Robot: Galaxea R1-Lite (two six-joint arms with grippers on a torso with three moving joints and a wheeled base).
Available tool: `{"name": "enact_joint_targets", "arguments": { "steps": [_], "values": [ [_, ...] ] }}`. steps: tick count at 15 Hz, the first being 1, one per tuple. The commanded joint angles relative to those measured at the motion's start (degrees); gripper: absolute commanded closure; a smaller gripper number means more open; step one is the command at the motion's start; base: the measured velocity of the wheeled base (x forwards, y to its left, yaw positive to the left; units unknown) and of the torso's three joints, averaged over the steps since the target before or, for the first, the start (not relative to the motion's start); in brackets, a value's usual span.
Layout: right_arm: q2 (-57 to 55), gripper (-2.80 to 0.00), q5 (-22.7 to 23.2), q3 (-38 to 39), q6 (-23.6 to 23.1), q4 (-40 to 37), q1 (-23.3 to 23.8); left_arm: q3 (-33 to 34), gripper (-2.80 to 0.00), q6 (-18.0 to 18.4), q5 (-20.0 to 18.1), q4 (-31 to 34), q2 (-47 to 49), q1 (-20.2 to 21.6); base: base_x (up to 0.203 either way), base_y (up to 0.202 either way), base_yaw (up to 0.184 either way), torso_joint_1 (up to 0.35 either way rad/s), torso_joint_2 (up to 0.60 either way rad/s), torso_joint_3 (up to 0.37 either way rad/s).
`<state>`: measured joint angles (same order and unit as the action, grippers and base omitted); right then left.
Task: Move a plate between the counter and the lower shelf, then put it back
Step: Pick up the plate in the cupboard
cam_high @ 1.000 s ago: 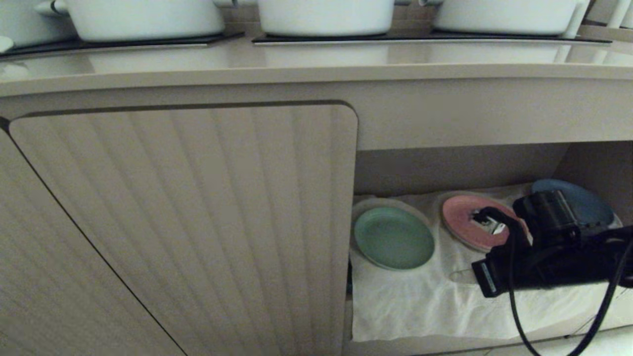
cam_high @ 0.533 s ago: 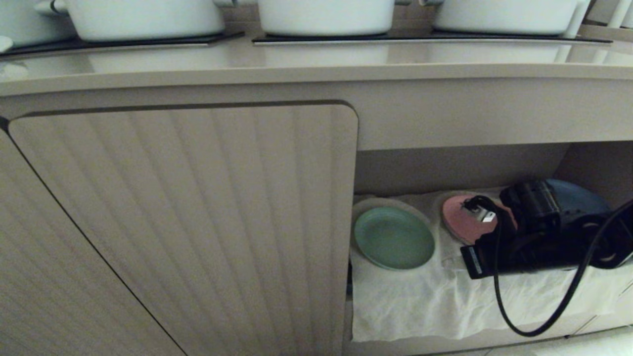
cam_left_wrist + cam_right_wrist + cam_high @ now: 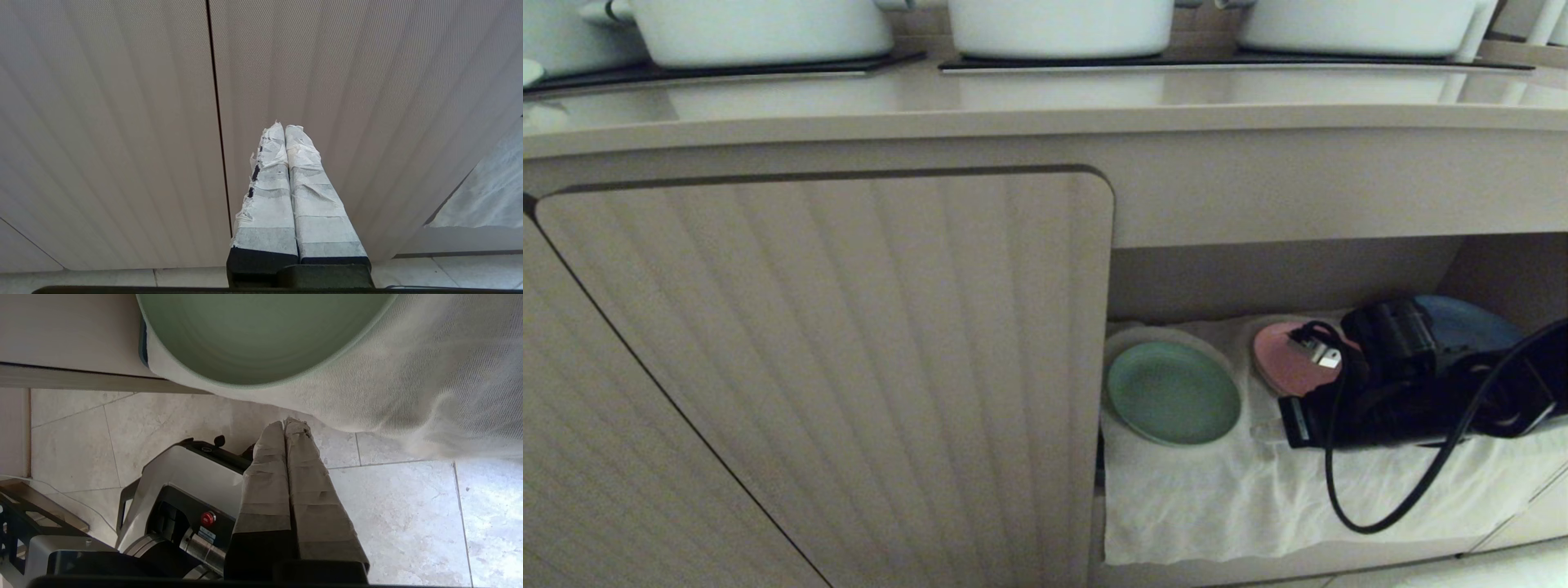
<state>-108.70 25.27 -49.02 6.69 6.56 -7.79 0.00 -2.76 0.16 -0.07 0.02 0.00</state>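
**Right arm slides left along the shelf while the green plate lies untouched**

Reaching into the lower shelf (image 3: 1225, 506), the right arm (image 3: 1413, 400) now sits further left and a little deeper than a second ago: its black body then covered the right part of the pink plate (image 3: 1282, 363), and now it hides more of that plate, leaving only the left portion showing. The blue plate (image 3: 1462, 322) behind it is also more covered than before. The black cable (image 3: 1388, 506) that then ran off the bottom edge of the head view now hangs in a full loop in front of the white cloth (image 3: 1201, 498). The green plate, the pots (image 3: 1062, 24) and the counter (image 3: 1045, 98) lie just as they did.

The right gripper (image 3: 289, 424) has its two tape-wrapped fingers (image 3: 269, 473) pressed flat together with nothing between them. In its wrist view the tips sit just beside the draped cloth edge and near the plate's rim, but apart from it.

The plate (image 3: 1174, 393) rests on the cloth at the left end of the lower shelf, close to the edge of the ribbed cabinet door (image 3: 833, 367). It is round, shallow and mint green with a dull finish and a low raised rim, and faint rings show in its well in the right wrist view (image 3: 261, 335). It sits slightly tilted over a round bump in the cloth.

The left gripper (image 3: 284, 127) is parked facing the ribbed door, its taped fingers closed together and empty.
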Motion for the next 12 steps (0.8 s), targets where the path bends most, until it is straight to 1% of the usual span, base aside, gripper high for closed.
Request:
{"name": "enact_joint_targets", "arguments": {
  "steps": [1,2,3,7,12],
  "values": [
    [-0.6,0.00,0.1,-0.4,0.0,-0.1,0.0,0.0,0.00,-0.1,0.0,0.0,0.0,0.0,0.000,0.000,0.000,0.000,0.00,0.000],
    [-0.8,0.00,0.0,-0.3,-0.1,-0.1,0.0,0.0,0.00,-0.1,0.0,0.0,0.0,0.0,0.000,0.000,0.000,0.000,0.00,0.000],
    [-0.9,-2.80,0.0,-0.2,-0.1,-0.1,0.1,0.0,0.00,-0.1,0.0,0.0,0.0,0.0,0.000,0.000,0.000,0.000,0.00,0.000],
    [-1.0,-2.80,-0.4,-0.2,-0.1,-0.3,0.6,0.0,0.00,-0.1,0.0,0.0,0.0,0.0,0.000,0.000,0.000,0.000,0.00,0.000],
    [-1.1,-2.80,-3.0,1.8,-0.1,-0.3,0.8,0.0,0.00,-0.1,0.0,0.0,0.0,0.0,0.000,0.000,0.000,0.000,0.00,0.000]
  ]
}}
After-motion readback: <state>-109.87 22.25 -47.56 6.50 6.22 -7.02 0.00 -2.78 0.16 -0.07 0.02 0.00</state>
